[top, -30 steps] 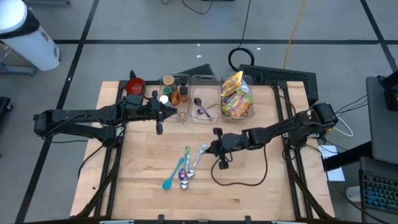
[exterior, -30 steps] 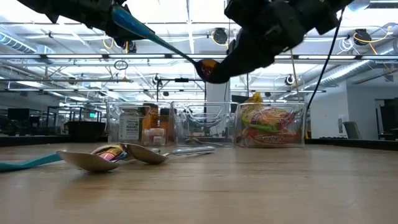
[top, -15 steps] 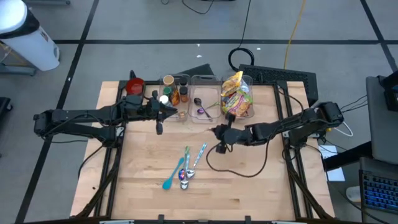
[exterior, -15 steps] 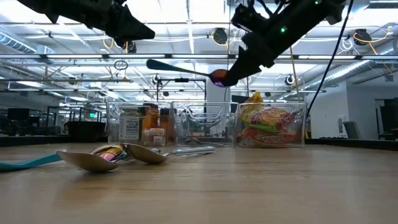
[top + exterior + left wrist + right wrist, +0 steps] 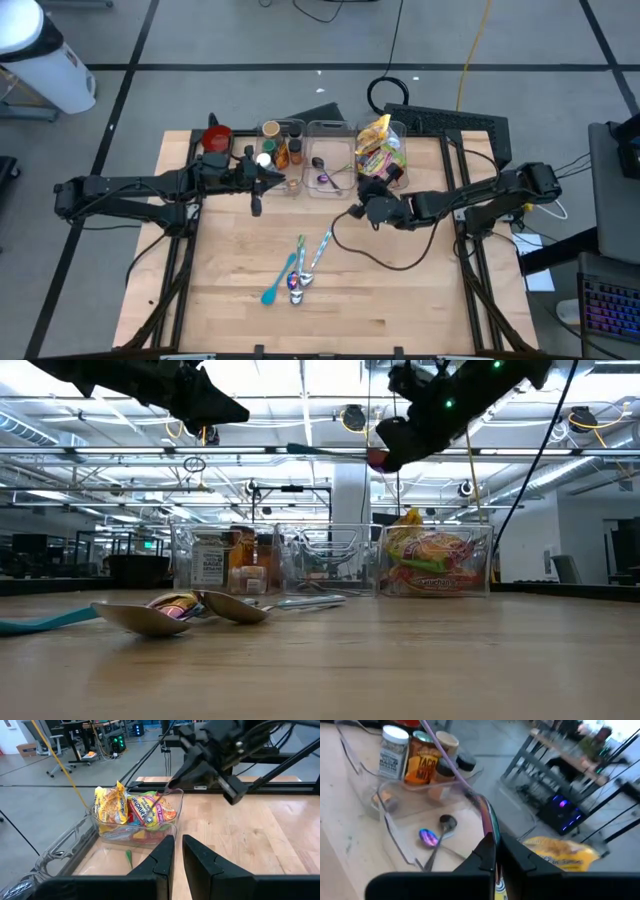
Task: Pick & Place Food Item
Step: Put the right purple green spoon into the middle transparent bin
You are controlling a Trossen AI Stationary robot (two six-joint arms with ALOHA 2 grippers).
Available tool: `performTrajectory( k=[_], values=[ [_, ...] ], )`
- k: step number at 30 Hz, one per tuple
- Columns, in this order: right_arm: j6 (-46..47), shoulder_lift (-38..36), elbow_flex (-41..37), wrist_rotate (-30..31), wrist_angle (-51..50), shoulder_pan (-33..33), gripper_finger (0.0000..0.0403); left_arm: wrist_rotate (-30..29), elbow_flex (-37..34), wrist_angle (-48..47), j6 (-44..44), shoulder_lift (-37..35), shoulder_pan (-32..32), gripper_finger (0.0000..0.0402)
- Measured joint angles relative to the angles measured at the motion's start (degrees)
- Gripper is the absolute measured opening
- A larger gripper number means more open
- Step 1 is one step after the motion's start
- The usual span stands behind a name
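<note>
light: bright, even, from ceiling strip lights (image 5: 300, 400) | shadows: soft | glare: faint on clear bins (image 5: 330, 150) | blur: right wrist view soft

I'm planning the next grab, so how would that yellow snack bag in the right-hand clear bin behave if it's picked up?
The snack bag looks crinkled and puffy, so probably light and floppy, yielding under a pinch. Its glossy film may be slippery. It pokes above the clear bin, so gripping its top edge seems easiest.

A slim iridescent spoon (image 5: 470, 795) is held up level in the air above the clear middle bin (image 5: 330, 172). Two more spoons (image 5: 436, 836) lie inside it.
</note>
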Motion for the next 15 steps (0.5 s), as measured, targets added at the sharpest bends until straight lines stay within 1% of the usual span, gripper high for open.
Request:
performTrajectory(
  k=[4,8,9,12,13,15],
  values=[
    [4.9,-1.1,0.0,-7.1,-2.9,-3.4,0.0,0.0,0.0,0.0,0.0,0.0,0.0,0.0047],
    [9.3,-1.9,0.0,-9.9,-7.1,-7.7,0.0,0.0,0.0,0.0,0.0,0.0,0.0,0.0047],
    [10.3,-2.1,0.0,-11.4,-6.9,-9.1,0.0,0.0,0.0,0.0,0.0,0.0,0.0,0.0047],
    [14.9,-2.0,0.1,-19.0,-5.2,-13.3,0.0001,0.0,0.0,0.1,0.0,0.0,0.0,0.0047],
    [16.1,-2.0,0.0,-20.6,-5.5,-14.5,0.0001,0.0,0.0,0.1,0.0,0.0,0.0,0.0047],
    [18.9,-0.9,0.0,-20.9,-5.2,-16.7,0.0001,0.0,0.0,0.1,0.0,0.0,0.0,0.0047]
  ],
)
